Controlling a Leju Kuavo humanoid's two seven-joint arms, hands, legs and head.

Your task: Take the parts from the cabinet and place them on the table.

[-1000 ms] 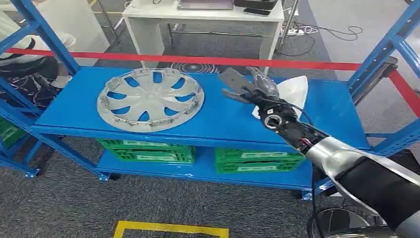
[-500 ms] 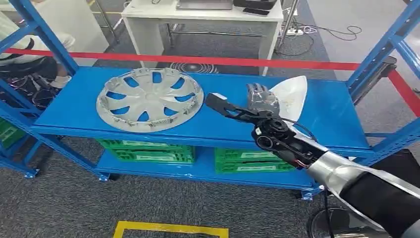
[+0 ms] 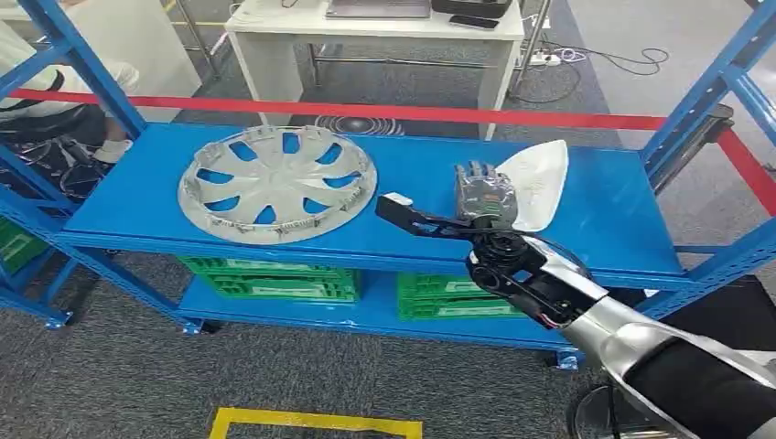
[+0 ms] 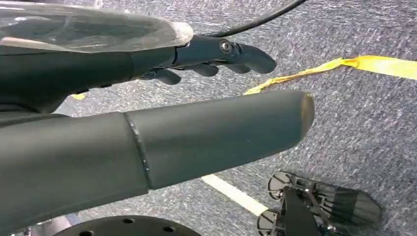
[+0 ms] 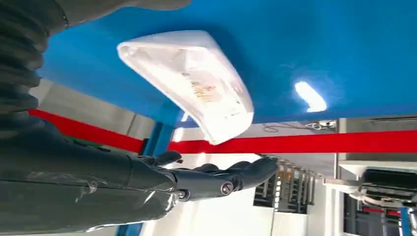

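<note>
Right hand (image 3: 476, 197) over blue shelf (image 3: 622, 210), fingers (image 5: 231, 179) spread, holding nothing, beside white part (image 3: 535, 183).

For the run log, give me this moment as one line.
right hand: open, beside white part, not gripping | left hand: hanging, holds nothing | hubcap: on blue shelf | step: reaching

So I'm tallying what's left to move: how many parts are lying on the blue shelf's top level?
2: a silver wheel cover on the left, and a white lamp cover on the right beside the right hand. Nothing seems hidden.
</note>
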